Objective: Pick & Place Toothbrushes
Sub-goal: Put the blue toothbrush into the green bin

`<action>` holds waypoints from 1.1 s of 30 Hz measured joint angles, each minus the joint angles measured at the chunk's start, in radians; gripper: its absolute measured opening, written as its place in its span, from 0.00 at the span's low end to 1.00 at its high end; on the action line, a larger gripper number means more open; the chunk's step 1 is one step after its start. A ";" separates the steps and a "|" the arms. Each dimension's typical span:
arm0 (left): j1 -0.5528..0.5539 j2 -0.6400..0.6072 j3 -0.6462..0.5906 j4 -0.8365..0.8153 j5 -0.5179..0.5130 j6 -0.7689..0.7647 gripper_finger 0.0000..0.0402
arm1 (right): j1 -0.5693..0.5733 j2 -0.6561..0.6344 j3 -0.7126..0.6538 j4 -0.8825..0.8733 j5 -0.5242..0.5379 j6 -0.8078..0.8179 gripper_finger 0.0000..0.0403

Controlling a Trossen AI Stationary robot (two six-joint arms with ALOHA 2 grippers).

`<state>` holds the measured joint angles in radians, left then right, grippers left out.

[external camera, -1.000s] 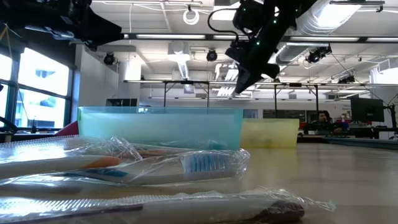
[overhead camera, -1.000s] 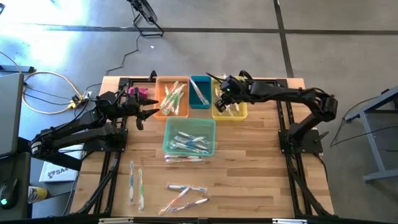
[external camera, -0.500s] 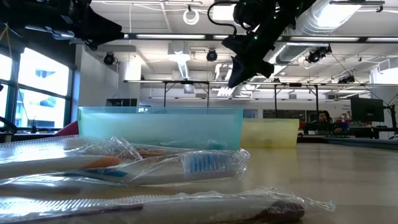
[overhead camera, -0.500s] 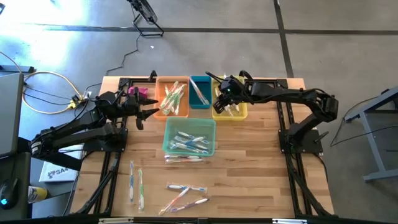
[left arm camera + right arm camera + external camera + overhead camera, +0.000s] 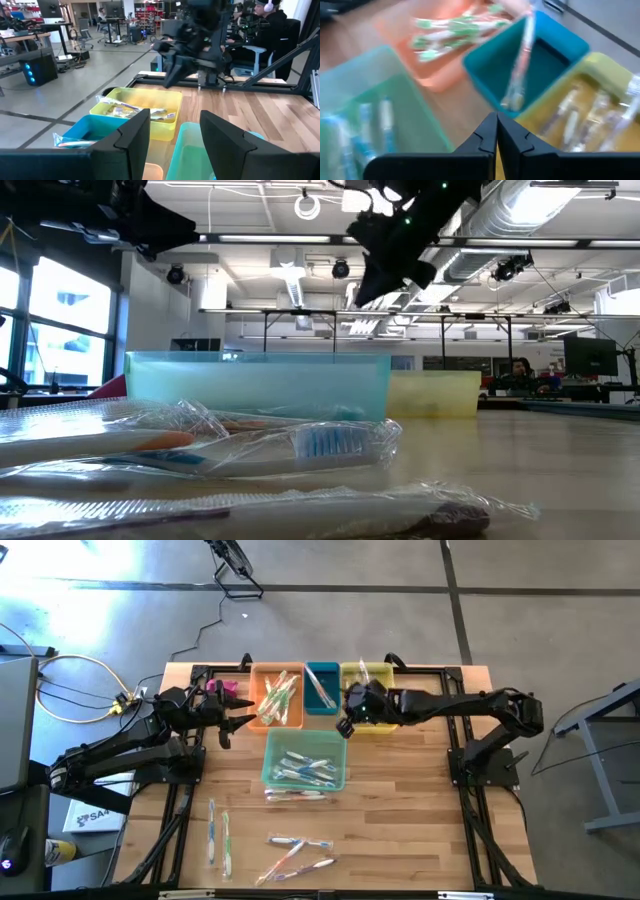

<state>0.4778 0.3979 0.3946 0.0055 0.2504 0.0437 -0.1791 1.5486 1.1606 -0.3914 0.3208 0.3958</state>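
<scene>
Surface [image 5: 400,800] of pale wood planks, framed by black rails, carries four plastic bins. Largest, a translucent mint-green rectangular bin [image 5: 305,759], sits at centre with blue-accented toothbrushes inside. At 12 o'clock stand an orange bin [image 5: 277,697] of green-accented brushes, a small teal bin [image 5: 321,687] with one brush, and a yellow bin [image 5: 368,700] holding several more.

Change noted: right end effector [image 5: 347,727] was over the yellow bin a second ago and has since shifted slightly, now above the front edge of that bin. Its fingers are pressed together with nothing between them in the wrist view. Judgement: a drop into yellow is finished and the arm heads for another pick.

Left end effector [image 5: 228,723] hovers at 9 o'clock beside the orange bin, fingers spread, empty.

Remaining loose toothbrushes [image 5: 298,853] lie at 6 o'clock, well apart from the right end effector; two more at 7 o'clock.
</scene>
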 joint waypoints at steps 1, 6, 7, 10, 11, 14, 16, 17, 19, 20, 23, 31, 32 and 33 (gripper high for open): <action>0.000 0.000 0.000 0.000 0.000 0.001 0.42 | 0.020 0.000 0.000 0.016 -0.007 -0.001 0.01; 0.000 0.000 0.000 0.006 0.000 0.005 0.42 | 0.112 0.000 0.000 0.111 -0.125 -0.083 0.01; 0.000 0.000 0.000 0.012 0.000 0.005 0.42 | 0.127 0.000 0.000 0.128 -0.163 -0.108 0.01; 0.000 0.000 0.000 0.040 0.000 0.006 0.42 | 0.168 0.000 0.000 0.173 -0.250 -0.158 0.01; 0.000 0.000 0.000 0.048 0.000 0.006 0.42 | 0.180 0.000 0.000 0.185 -0.262 -0.162 0.01; 0.000 0.000 0.000 0.055 0.000 0.006 0.42 | 0.205 0.000 0.000 0.208 -0.274 -0.159 0.01; 0.000 0.000 0.000 0.054 0.000 0.006 0.42 | 0.215 0.000 0.000 0.208 -0.273 -0.158 0.01; 0.000 0.000 0.000 0.054 0.000 0.006 0.42 | 0.219 0.000 0.000 0.209 -0.273 -0.158 0.01; 0.000 0.000 0.000 0.054 0.000 0.005 0.42 | 0.221 0.000 0.000 0.209 -0.273 -0.158 0.01; 0.000 0.000 0.000 0.054 0.000 0.005 0.42 | 0.221 0.000 0.000 0.209 -0.273 -0.158 0.01; 0.000 0.000 0.000 0.054 0.000 0.005 0.42 | 0.220 0.000 0.000 0.209 -0.272 -0.158 0.01; 0.000 0.000 0.000 0.052 0.000 0.004 0.42 | 0.220 0.000 0.000 0.209 -0.272 -0.158 0.01; 0.000 0.000 0.000 0.050 0.000 0.004 0.42 | 0.220 0.000 0.000 0.208 -0.271 -0.158 0.01; 0.000 0.000 0.000 0.047 0.000 0.004 0.42 | 0.220 0.000 0.000 0.208 -0.268 -0.159 0.01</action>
<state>0.4774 0.3979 0.3946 0.0521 0.2501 0.0475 0.0414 1.5490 1.1606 -0.1831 0.0531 0.2365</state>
